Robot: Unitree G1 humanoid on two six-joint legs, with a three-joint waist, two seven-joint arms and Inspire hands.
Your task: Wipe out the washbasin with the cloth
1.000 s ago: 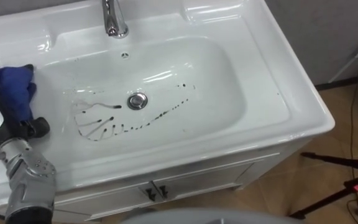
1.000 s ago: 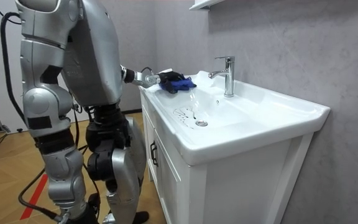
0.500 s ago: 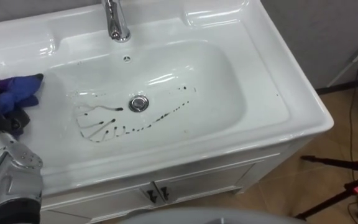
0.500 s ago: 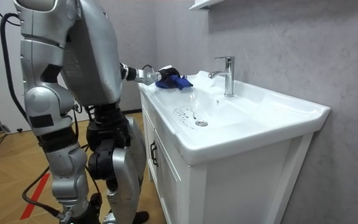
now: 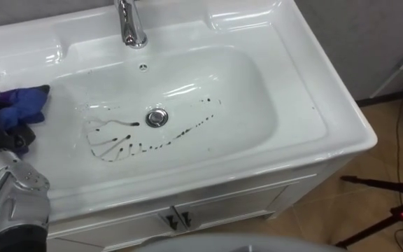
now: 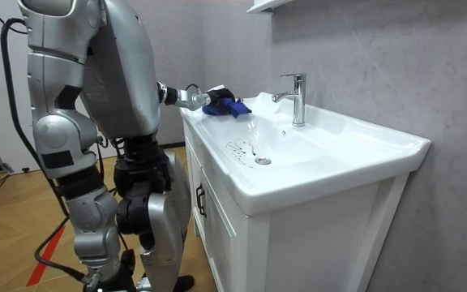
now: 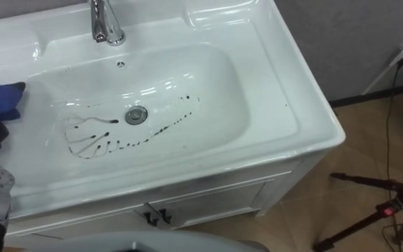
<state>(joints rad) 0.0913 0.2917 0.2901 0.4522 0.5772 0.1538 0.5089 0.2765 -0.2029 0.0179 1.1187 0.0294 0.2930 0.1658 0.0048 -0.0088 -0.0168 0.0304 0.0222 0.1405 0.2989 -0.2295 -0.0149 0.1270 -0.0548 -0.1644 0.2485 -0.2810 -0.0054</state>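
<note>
The white basin [image 5: 257,77] has dark streaks of dirt [image 5: 117,143] fanning out left of the drain [image 5: 157,117] and dotted to its right. A blue cloth [image 5: 21,105] is bunched at the basin's left rim. My left hand [image 5: 21,136] is shut on the cloth, its dark fingers curled under the folds. In the room view the left hand [image 6: 194,98] holds the blue cloth [image 6: 227,105] just above the basin's far corner. I stand at the front of the vanity, and my right arm hangs at my side.
A chrome tap [image 5: 129,24] rises at the back of the basin. Below is a white cabinet with two door handles [image 5: 177,218]. A tripod leg [image 5: 383,185] and a cable lie on the wooden floor to the right. A grey wall stands behind.
Over the last second my left hand closed on the cloth at the left rim. The view shifted a little. Since half a second ago almost nothing has moved.
</note>
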